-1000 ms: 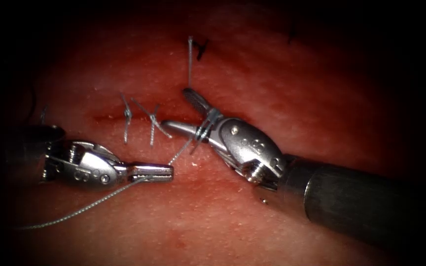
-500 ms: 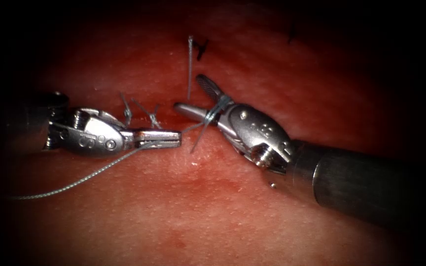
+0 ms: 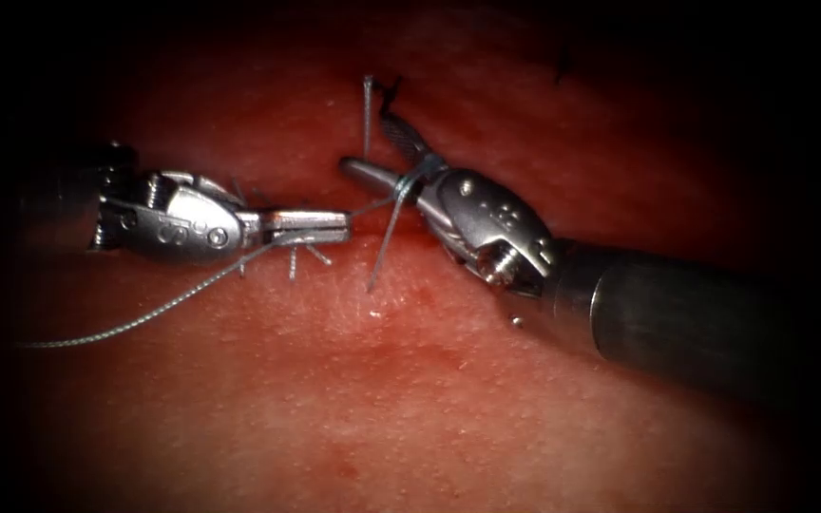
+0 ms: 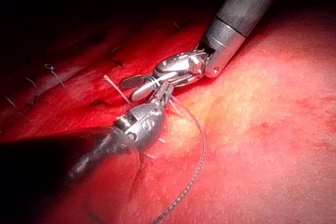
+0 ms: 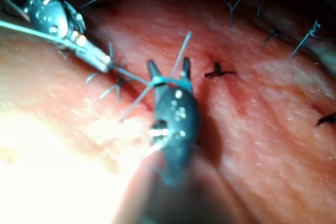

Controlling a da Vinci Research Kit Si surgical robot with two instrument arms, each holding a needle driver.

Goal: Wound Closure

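Note:
My left tool [image 3: 342,226] lies level on the left of the cut, jaws shut on the thread [image 3: 144,313], which trails away to the lower left. The same strand runs from its tip to a loop [image 3: 417,175] wound around my right tool's jaws near their base. My right tool [image 3: 365,142] comes in from the right with jaws open and nothing between them. A short thread end [image 3: 367,109] stands upright just beyond its tips, and another tail [image 3: 382,249] hangs below the loop. The right wrist view shows the loop [image 5: 169,81] across both spread jaws and the left tool [image 5: 105,62] beside them.
Tied stitches with short cut ends [image 3: 294,262] sit under the left tool's jaws on the tissue [image 3: 410,399]. Dark older stitches [image 3: 392,91] lie further back along the cut, and several more [image 5: 218,71] appear in the right wrist view. Red fluid wets the cut.
Both tools have moved up the picture, away from the near side. The left tool has also shifted right, covering the tied stitches. The loop stays on the open right jaws.

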